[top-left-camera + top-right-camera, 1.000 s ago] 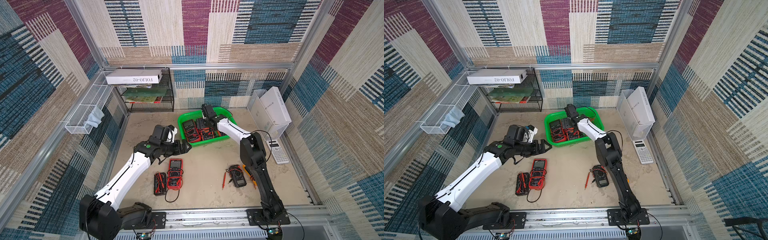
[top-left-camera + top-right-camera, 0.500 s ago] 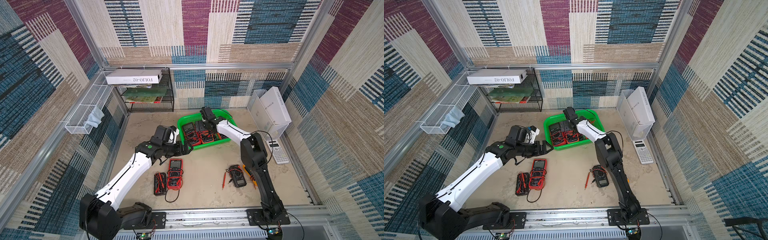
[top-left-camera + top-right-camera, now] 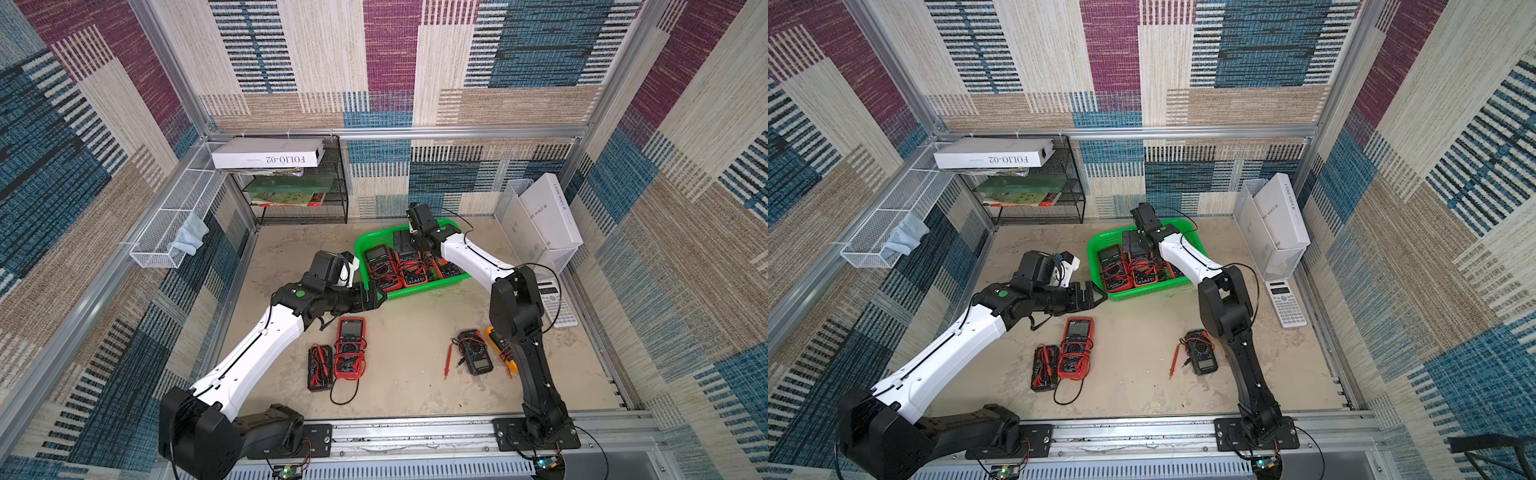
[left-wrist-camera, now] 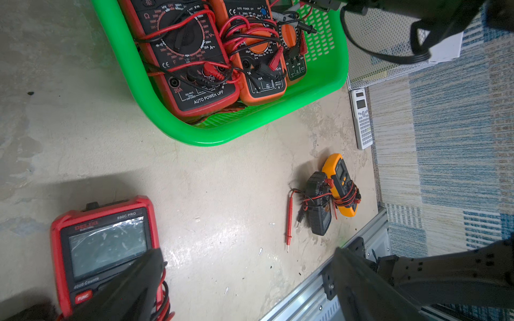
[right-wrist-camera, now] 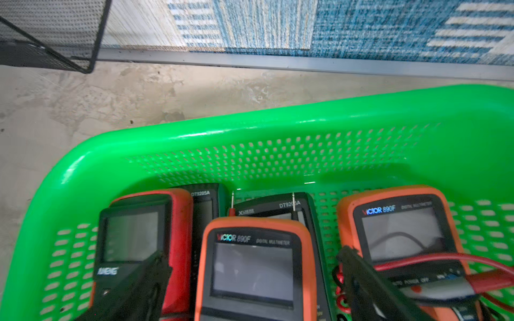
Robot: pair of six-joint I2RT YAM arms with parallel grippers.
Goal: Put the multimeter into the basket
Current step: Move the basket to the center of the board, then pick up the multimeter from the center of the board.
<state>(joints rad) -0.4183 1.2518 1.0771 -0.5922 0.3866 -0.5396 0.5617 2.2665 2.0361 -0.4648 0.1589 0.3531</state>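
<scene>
Green basket [image 4: 155, 111] on table [image 4: 222, 180], several multimeters [image 4: 258, 69] inside. Red 890C PRO multimeter [image 4: 105, 244] on table, part-hidden behind finger of left gripper [image 4: 247, 254]; jaws wide apart, empty. Grey multimeter [image 4: 317, 214] touching yellow multimeter [image 4: 338, 178] near rail edge. Calculator [image 4: 361, 119] at wall edge.

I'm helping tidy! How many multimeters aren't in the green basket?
4: the red multimeter beside the black multimeter, and the dark multimeter beside the yellow multimeter, partly hidden behind the right arm.

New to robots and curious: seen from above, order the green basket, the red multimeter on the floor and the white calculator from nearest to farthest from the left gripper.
1. green basket, just ahead of the left gripper.
2. red multimeter, on the floor toward the front rail.
3. white calculator, far across by the right wall.
</scene>
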